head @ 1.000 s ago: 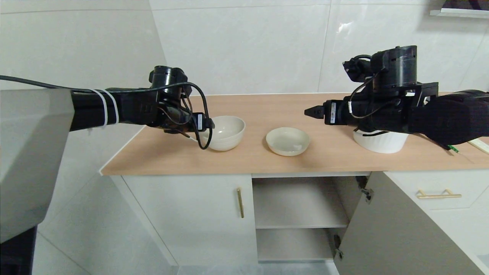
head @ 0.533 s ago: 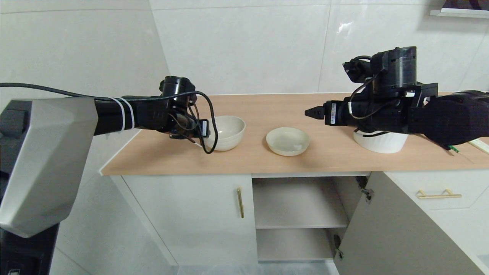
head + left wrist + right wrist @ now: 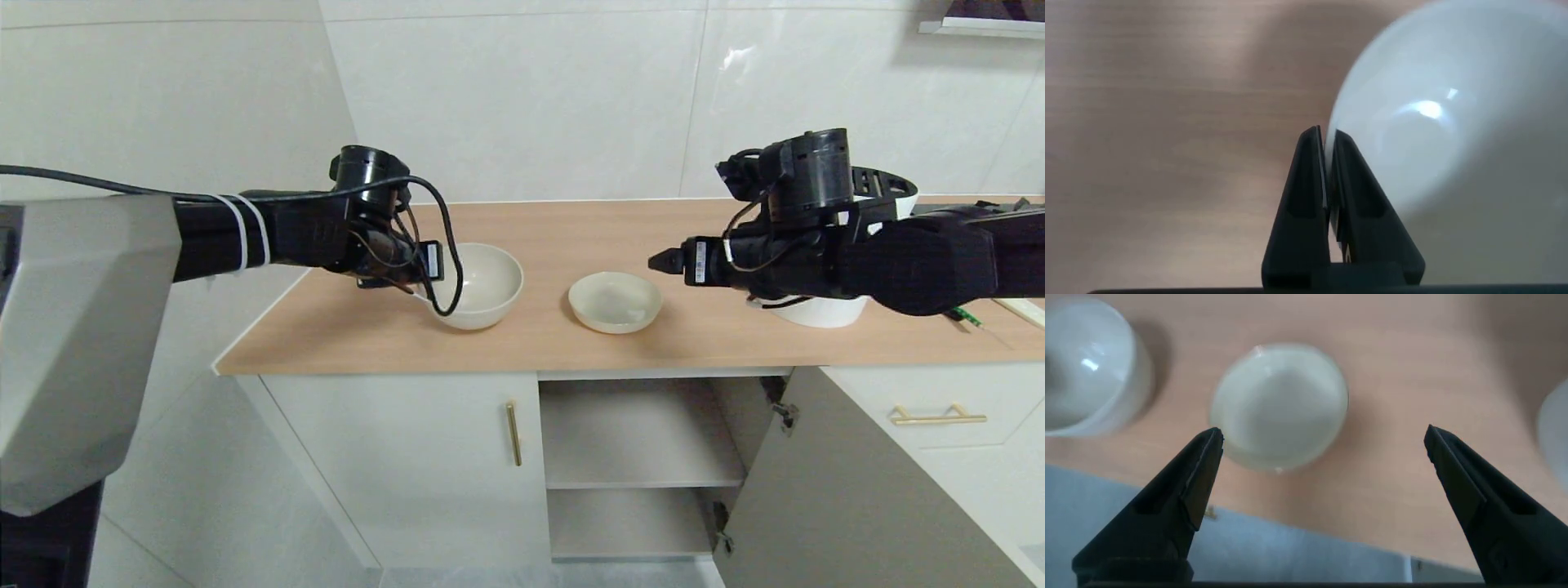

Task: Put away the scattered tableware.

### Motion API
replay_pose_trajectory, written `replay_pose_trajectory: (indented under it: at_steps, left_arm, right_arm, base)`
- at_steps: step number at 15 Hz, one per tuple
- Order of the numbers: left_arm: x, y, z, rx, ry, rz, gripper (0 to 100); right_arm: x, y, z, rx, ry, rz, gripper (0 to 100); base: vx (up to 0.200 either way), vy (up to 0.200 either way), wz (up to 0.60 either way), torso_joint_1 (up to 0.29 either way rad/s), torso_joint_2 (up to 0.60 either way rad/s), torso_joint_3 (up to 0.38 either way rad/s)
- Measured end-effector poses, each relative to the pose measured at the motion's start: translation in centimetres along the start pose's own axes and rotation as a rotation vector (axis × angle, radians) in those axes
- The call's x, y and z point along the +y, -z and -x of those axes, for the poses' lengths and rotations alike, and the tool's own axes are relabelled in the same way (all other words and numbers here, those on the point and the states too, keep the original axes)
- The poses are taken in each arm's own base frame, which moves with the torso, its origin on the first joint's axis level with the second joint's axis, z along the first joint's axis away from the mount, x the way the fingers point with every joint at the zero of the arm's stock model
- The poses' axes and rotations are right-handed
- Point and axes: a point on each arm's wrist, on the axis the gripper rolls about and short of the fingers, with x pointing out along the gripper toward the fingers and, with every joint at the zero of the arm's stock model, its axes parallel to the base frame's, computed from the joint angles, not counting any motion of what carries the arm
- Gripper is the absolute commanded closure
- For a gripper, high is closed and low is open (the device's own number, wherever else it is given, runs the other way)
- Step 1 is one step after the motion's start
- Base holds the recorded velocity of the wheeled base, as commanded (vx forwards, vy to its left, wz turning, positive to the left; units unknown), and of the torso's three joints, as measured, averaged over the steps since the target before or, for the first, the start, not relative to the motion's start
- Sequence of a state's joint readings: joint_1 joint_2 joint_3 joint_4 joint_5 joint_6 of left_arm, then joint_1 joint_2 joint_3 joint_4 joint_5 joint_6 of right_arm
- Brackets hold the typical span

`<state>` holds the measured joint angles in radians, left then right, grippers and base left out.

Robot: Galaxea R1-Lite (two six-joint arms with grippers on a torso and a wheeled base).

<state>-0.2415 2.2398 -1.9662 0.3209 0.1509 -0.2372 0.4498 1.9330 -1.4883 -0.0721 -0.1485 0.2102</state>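
Deep bowl: the deep bowl (image 3: 482, 286) sits at the tip of the left tool (image 3: 433, 265), with its body on the far side of the tool from the arm. It looks tipped. I cannot tell whether its base is clear of the counter (image 3: 571, 237).
Left tool: clenched on the bowl's rim, one finger inside the wall and one outside, as the left wrist view shows.
Shallow bowl: the shallow bowl (image 3: 615, 301) rests on the counter, just below and ahead of the right tool (image 3: 665, 260). It is well apart from the deep bowl.
Right tool: released, jaws spread wide and grasping nothing. In the right wrist view the shallow bowl lies between the two fingers, lower down.
Ribbed white holder: the tall ribbed white holder (image 3: 816, 312) stands on the counter under the right forearm, behind that tool.
Key relation: the open cabinet shelf (image 3: 637, 457) lies below the left tool and across towards the right tool's side. The bowl is round, so no axis needs lining up.
Nearer arm: the left arm is nearer the deep bowl, the right arm nearer the shallow one.
Judgement: the deep bowl must travel down past the counter's edge to reach the shelf.
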Motion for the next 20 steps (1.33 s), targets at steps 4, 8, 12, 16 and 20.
replay_pose_trajectory:
  at_steps: [4,8,12,16,20]
  left_arm:
    - [0.5,-0.8,5.7,0.004,0.093,0.078,100]
    - [2.0,2.1,11.4,0.005,0.166,0.095,100]
    - [3.3,4.2,16.5,-0.123,0.235,0.099,100]
    - [3.6,4.2,18.6,-0.161,0.248,0.1,100]
    - [3.7,4.1,19.3,-0.179,0.253,0.101,100]
  right_arm:
    - [0.1,0.8,-2.8,0.015,0.107,-0.006,0]
    - [0.0,2.5,-6.4,0.058,0.226,0.014,0]
    - [0.3,3.6,-8.4,0.075,0.236,0.014,0]
    - [0.3,4.3,-9.4,0.085,0.239,0.008,0]
    - [0.4,4.6,-10.1,0.088,0.237,0.002,100]
  base:
    - [0.0,0.0,0.0,0.0,0.0,0.0]
    - [0.0,0.0,0.0,0.0,0.0,0.0]
    - [0.0,0.0,0.0,0.0,0.0,0.0]
    - [0.0,0.0,0.0,0.0,0.0,0.0]
    - [0.0,0.0,0.0,0.0,0.0,0.0]
